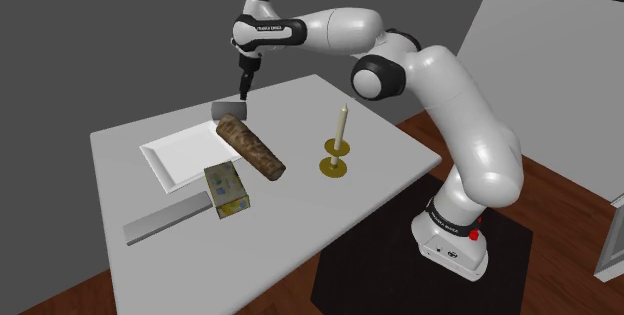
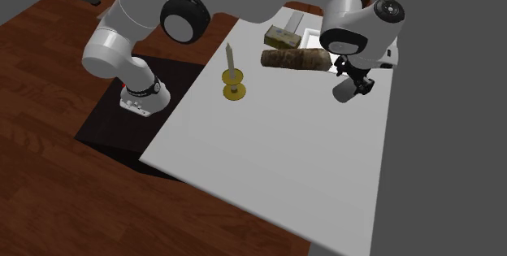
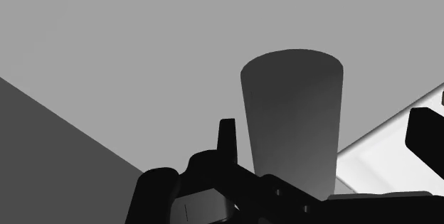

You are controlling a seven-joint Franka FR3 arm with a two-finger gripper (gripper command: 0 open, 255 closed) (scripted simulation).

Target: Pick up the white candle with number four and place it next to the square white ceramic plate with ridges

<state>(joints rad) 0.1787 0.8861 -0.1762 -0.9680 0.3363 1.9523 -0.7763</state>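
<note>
Gripper (image 1: 243, 92) fingers (image 3: 226, 141) stand apart, the grey tapered candle (image 3: 292, 116) between them, one finger well clear of it.
We log the candle at the far side of the table (image 1: 300, 248). In the shoulder view it sits just beyond the far right corner of the white square plate (image 1: 172, 159), near the far end of a brown log-like roll (image 1: 250, 149). A yellow carton (image 1: 227, 189) lies nearer, a grey flat bar (image 1: 165, 220) near left, and a cream taper on a gold holder (image 1: 340, 133) to the right.
</note>
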